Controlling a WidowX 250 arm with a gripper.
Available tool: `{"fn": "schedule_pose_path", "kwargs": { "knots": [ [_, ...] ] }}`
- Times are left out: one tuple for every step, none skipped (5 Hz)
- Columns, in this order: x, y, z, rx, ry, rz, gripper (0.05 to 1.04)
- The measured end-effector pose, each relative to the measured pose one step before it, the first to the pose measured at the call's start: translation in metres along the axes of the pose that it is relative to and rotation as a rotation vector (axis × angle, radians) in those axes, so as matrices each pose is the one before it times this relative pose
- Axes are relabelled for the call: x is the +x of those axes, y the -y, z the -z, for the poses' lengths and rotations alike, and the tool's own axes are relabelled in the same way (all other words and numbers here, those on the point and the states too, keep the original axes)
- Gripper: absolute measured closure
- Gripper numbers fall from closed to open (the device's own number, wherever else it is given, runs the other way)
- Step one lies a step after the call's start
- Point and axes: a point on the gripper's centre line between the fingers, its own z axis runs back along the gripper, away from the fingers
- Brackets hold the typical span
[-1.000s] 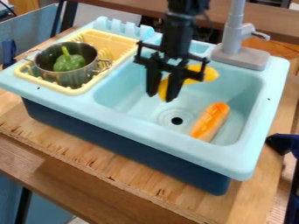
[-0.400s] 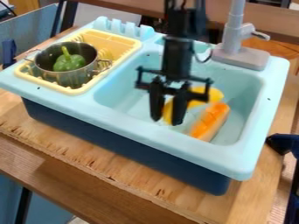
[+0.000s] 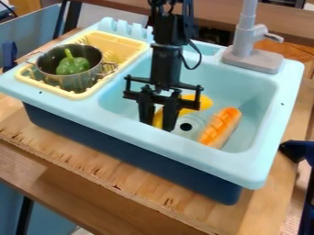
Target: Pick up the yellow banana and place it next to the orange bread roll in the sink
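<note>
The gripper (image 3: 158, 126) is holding a banana-like yellow toy (image 3: 199, 102) inside the sink (image 3: 184, 156), its jaws standing partly apart around it, near an orange sausage-like toy (image 3: 222, 125); likely light, firm and slightly slippery, it is probably favouring a mid-body grip

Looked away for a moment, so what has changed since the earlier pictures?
The black two-finger gripper moved toward the near edge of the light-blue sink, then left in view, carrying the yellow curved toy. The orange-topped oblong toy, green pepper and shiny metal pot stayed put.
</note>
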Motion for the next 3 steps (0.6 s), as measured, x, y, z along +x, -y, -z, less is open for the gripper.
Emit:
{"fn": "schedule_pose_path", "kwargs": {
  "knots": [
    [0.00527,0.00199,-0.00572,-0.0077,0.0296,0.0069,0.720],
    [0.01349,0.00412,0.00436,0.0055,-0.0179,-0.0032,0.720],
    [0.01049,0.00473,-0.00358,0.0197,0.0310,-0.0093,0.720]
  ]
}}
